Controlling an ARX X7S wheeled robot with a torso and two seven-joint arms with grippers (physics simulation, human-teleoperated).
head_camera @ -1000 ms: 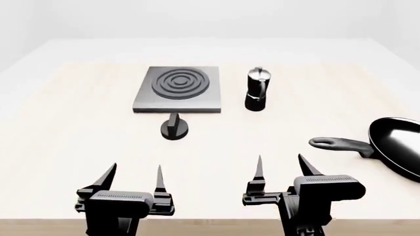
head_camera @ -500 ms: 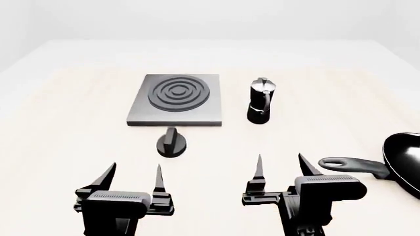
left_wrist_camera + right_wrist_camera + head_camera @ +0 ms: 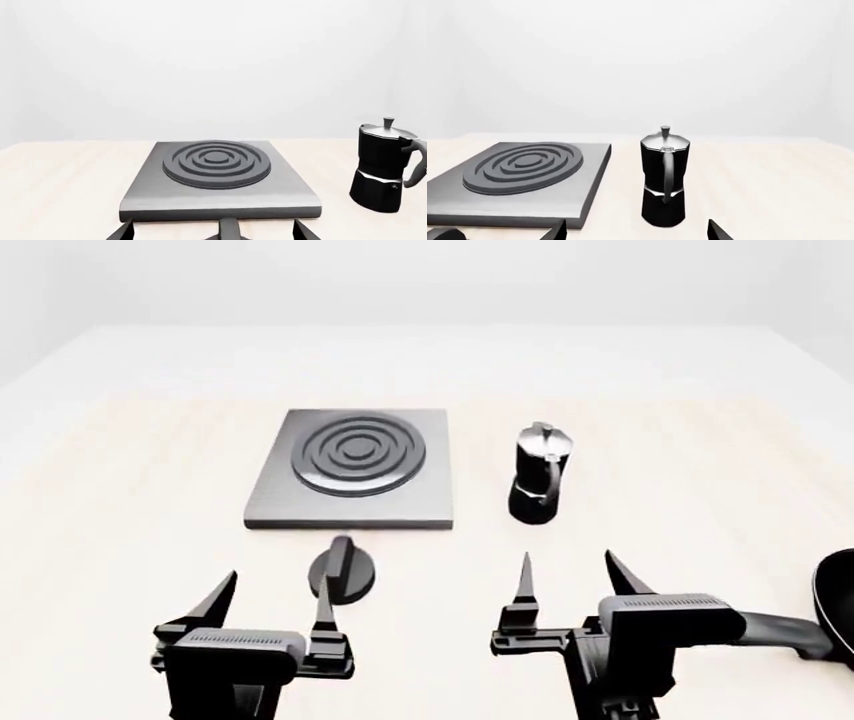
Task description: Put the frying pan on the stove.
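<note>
Both claws wide, empty: left claw (image 3: 267,605), right claw (image 3: 566,585). Frying pan (image 3: 814,625) at counter's (image 3: 147,480) far right edge, mostly out of frame. Stove (image 3: 354,468) bare, ready. Right claw nearest the handle.

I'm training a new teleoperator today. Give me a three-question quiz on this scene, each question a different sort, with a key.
1. True or false: the frying pan already sits on the stove.
2. What stands upright beside the stove on the right arm's side? A) kettle B) moka pot C) mug
3. Fill in: both the left claw and the right claw are ____.

Key: 1 false, the pan lies at the head view's right edge, its handle behind the right claw. 2 B. 3 open, holding nothing.
</note>
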